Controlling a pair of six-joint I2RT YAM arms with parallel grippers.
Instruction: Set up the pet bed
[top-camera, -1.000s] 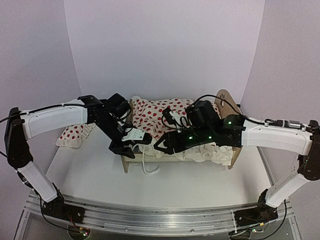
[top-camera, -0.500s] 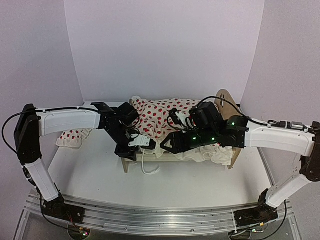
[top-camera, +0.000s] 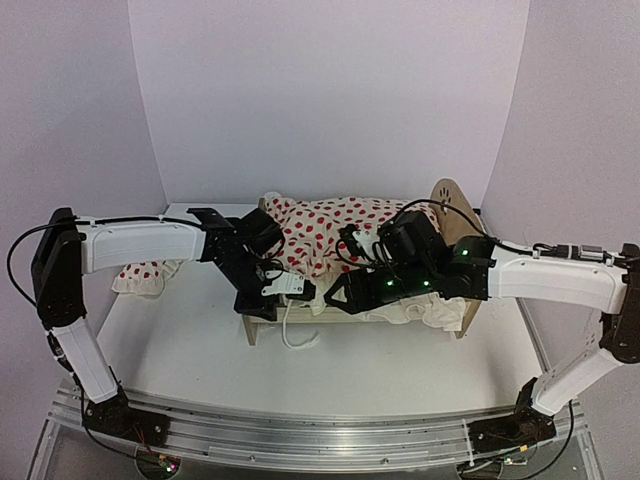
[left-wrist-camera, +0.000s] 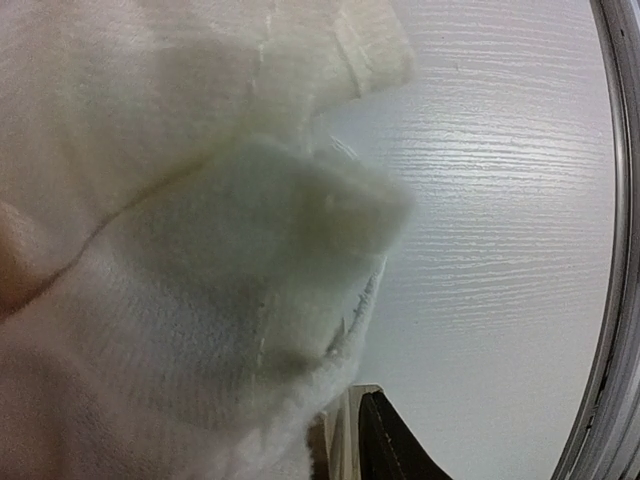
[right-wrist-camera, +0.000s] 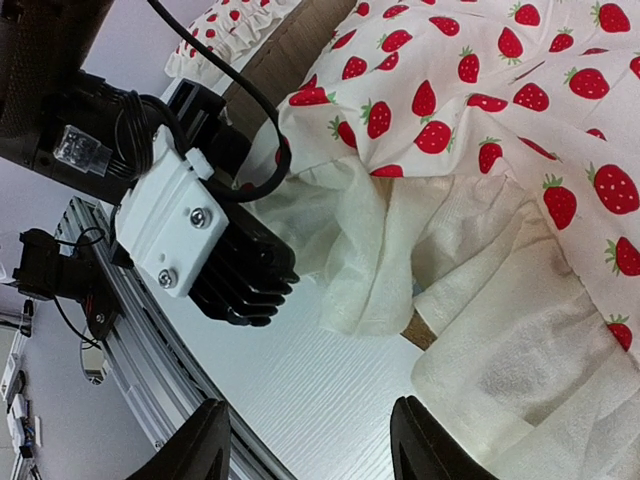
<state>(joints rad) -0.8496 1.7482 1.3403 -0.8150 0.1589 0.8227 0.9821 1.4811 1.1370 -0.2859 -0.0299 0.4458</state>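
We look from the top external camera, above and behind the arm bases (top-camera: 112, 415), forward and down over the table (top-camera: 400, 370) to the pet bed (top-camera: 452, 200), from some way off. Our left wrist camera sits almost against white cloth (left-wrist-camera: 150, 300), blurred. Our right wrist camera looks closely down at the strawberry blanket (right-wrist-camera: 480, 90); this blanket, the left arm (right-wrist-camera: 178, 235) and the table also appear from above

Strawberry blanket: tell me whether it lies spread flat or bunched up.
Bunched up. The strawberry blanket lies in rumpled folds over the pet bed, its white edge drooping off the near side.
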